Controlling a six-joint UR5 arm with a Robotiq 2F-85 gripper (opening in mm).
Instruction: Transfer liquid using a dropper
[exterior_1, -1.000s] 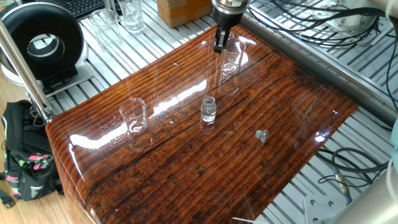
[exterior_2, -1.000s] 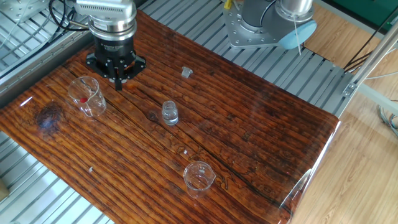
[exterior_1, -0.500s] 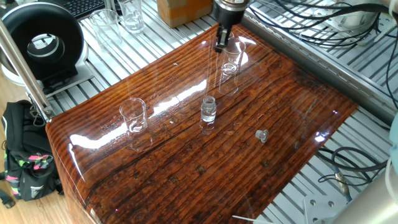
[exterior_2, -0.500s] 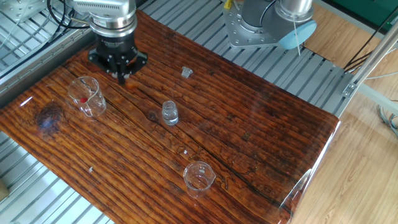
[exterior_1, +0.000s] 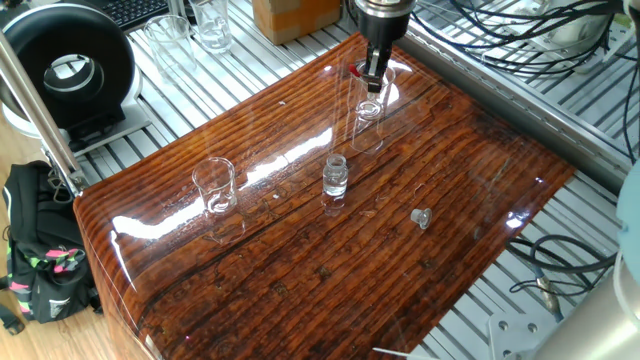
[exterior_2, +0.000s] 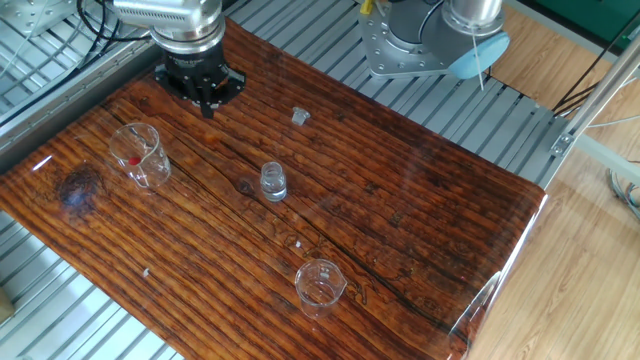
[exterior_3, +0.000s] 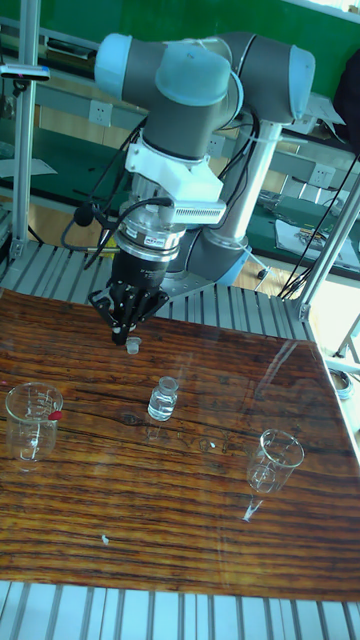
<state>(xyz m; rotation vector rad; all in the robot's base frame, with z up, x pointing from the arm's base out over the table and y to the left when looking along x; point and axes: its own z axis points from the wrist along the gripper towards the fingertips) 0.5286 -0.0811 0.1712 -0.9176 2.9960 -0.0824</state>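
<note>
The dropper (exterior_2: 135, 160) rests inside a clear beaker (exterior_2: 141, 154) near one table corner, and only its small red bulb (exterior_3: 55, 415) shows clearly; that bulb (exterior_1: 355, 70) sits just left of the fingers in one fixed view. My gripper (exterior_2: 208, 103) hangs beside that beaker, apart from it, with its fingers closed together on nothing. A small clear vial (exterior_2: 273, 181) stands mid-table, and a second empty-looking beaker (exterior_2: 320, 284) stands near the opposite edge. I can make out clear liquid in the vial.
A small clear cap (exterior_2: 299, 117) lies loose on the glossy wooden table (exterior_2: 420, 210). Slatted metal framing surrounds the table. The arm's base (exterior_2: 420, 45) stands behind it, and cables, glassware and a black round device (exterior_1: 68, 70) lie off the table.
The gripper has drifted away from the beaker holding the dropper, toward the table's edge, uncovering the red bulb in one fixed view. Nothing on the table has moved.
</note>
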